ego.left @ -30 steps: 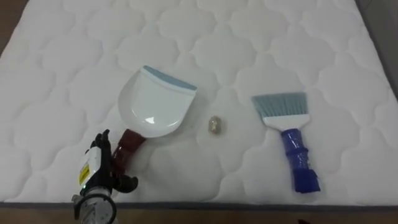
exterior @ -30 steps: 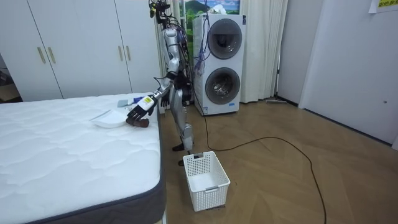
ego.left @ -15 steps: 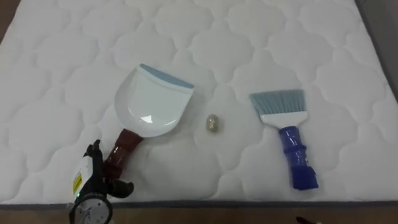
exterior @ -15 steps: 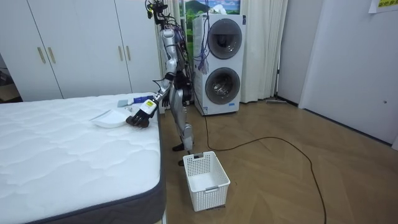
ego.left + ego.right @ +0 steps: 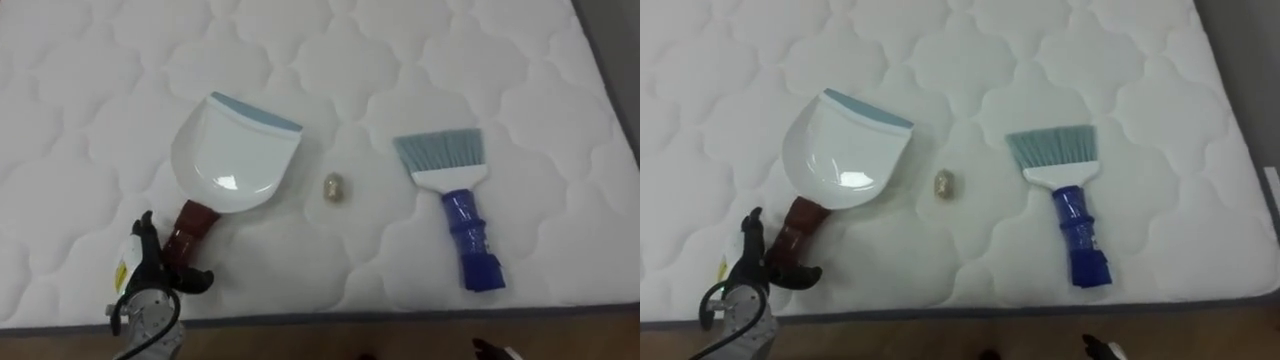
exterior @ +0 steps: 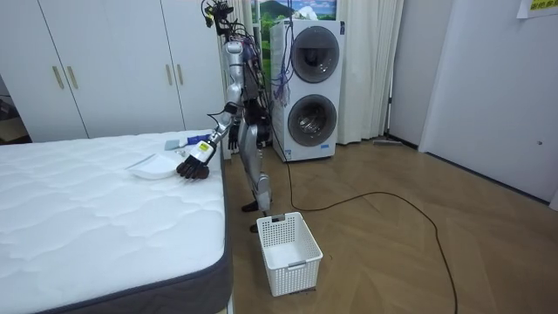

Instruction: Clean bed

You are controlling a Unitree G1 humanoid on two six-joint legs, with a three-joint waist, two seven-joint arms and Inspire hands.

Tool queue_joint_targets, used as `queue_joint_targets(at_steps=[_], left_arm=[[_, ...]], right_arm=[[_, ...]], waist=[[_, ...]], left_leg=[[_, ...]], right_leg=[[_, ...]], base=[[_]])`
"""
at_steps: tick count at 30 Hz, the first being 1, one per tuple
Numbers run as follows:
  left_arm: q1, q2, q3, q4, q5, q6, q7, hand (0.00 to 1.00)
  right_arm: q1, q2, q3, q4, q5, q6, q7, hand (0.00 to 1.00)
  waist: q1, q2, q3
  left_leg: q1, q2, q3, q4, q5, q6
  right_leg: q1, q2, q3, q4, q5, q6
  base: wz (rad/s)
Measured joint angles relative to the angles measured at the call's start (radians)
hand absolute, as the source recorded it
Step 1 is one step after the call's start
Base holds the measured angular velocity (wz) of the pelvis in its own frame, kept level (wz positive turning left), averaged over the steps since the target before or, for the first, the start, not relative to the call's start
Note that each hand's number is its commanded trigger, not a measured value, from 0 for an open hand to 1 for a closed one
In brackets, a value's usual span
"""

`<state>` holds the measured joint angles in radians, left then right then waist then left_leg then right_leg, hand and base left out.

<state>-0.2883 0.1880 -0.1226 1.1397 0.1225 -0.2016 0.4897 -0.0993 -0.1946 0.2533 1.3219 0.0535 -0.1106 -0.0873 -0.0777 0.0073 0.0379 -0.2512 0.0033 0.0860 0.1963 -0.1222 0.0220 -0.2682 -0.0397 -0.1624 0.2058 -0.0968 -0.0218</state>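
A white dustpan [image 5: 235, 155] with a dark red handle [image 5: 190, 225] lies on the white quilted mattress [image 5: 330, 60], its mouth pointing away from me. My left hand [image 5: 148, 268] sits at the handle's near end, open, with the fingers to the handle's left and the thumb stretched out below it. A small beige scrap [image 5: 333, 187] lies just right of the pan. Farther right lies a brush [image 5: 455, 200] with pale blue bristles and a blue handle. My right hand [image 5: 490, 350] barely pokes in at the bottom edge. In the room view I stand at the bed's side, left hand [image 6: 193, 166] over the handle.
The mattress's near edge [image 5: 330, 318] runs along the bottom, with wooden floor below it. A white laundry basket [image 6: 290, 251] stands on the floor beside the bed, to my left. Stacked washing machines [image 6: 309, 87] stand by the wall.
The head view has shifted a little. My left hand has sunk slightly and stays at the handle's end. Dustpan, scrap and brush lie where they were.
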Motion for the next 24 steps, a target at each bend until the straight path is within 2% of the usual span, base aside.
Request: queue_joint_targets(at_steps=[4, 14, 24], left_arm=[[-0.004, 0.0, 0.001, -0.001, -0.032, 0.0, 0.0, 0.0], [-0.06, 0.002, -0.001, 0.0, -0.051, 0.0, 0.0, 0.0], [-0.071, 0.004, 0.0, 0.012, -0.055, 0.013, -0.057, 0.0]], right_arm=[[-0.001, -0.001, 0.001, 0.0, 0.011, 0.0, -0.003, 0.0], [-0.003, -0.001, 0.031, -0.004, 0.023, -0.008, -0.033, 0.0], [-0.009, -0.004, 0.039, -0.029, 0.03, 0.0, -0.041, 0.0]], waist=[[0.0, 0.001, 0.0002], [-0.012, 0.002, 0.0016], [-0.019, 0.006, 0.0099]], left_leg=[[-0.012, 0.001, 0.006, 0.002, 0.0, 0.0], [-0.076, 0.001, 0.008, 0.024, 0.0, 0.0], [-0.111, 0.003, 0.02, 0.039, 0.0, 0.0]], right_leg=[[-0.02, -0.002, 0.007, 0.012, -0.003, -0.001], [-0.084, -0.009, 0.008, 0.039, -0.003, -0.003], [-0.128, -0.011, 0.012, 0.067, -0.01, -0.007]], base=[[-0.05], [0.0], [-0.01]])
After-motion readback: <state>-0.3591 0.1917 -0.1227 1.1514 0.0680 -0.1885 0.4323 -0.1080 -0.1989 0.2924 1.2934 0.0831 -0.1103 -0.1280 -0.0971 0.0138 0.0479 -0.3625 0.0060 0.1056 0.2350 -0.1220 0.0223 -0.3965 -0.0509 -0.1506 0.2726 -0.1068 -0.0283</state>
